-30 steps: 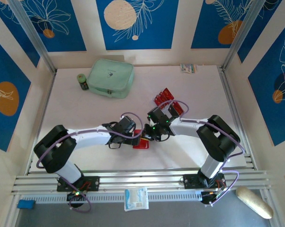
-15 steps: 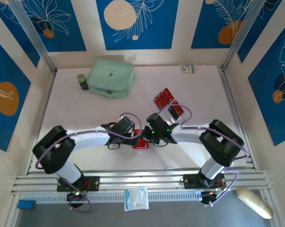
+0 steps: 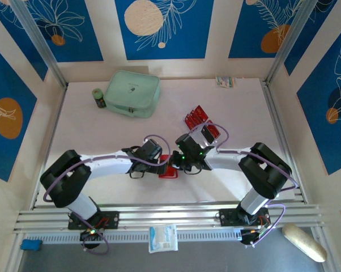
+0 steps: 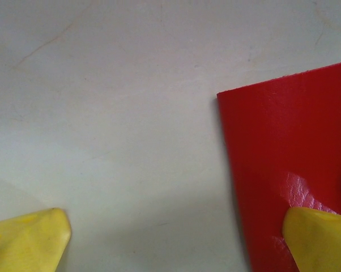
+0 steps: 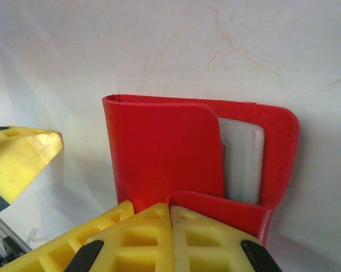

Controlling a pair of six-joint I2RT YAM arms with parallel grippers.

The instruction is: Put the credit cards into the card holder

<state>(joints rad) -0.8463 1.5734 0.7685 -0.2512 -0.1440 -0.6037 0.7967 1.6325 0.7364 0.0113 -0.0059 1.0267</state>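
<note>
- White desk [image 3: 102, 130] carries everything under the top camera.
- Mint-green zip case [image 3: 132, 93] lies toward the desk's 11 o'clock corner, well apart from both arms.
- The left end effector [image 3: 161, 164] comes at the card holder from 9 o'clock. In its wrist view [image 4: 173, 243] the yellow fingers stand wide apart, one on bare desk and the other pressing a dimple into the red cover.
- The right end effector [image 3: 177, 163] meets the holder from 3 o'clock. In its wrist view [image 5: 170, 226] the fingers are pressed together and appear clamped on the holder's flap.
- The red card holder [image 3: 168, 168] lies flat between the two end effectors, just toward 6 o'clock of the desk's middle, its flap raised off a pale grey-white inside [image 5: 159, 153].
- The credit cards [image 3: 197, 118], red with dark bands, lie fanned at the holder's 1 o'clock, apart from it.
- A small dark jar [image 3: 98, 97] stands just beside the case at its 9 o'clock.
</note>
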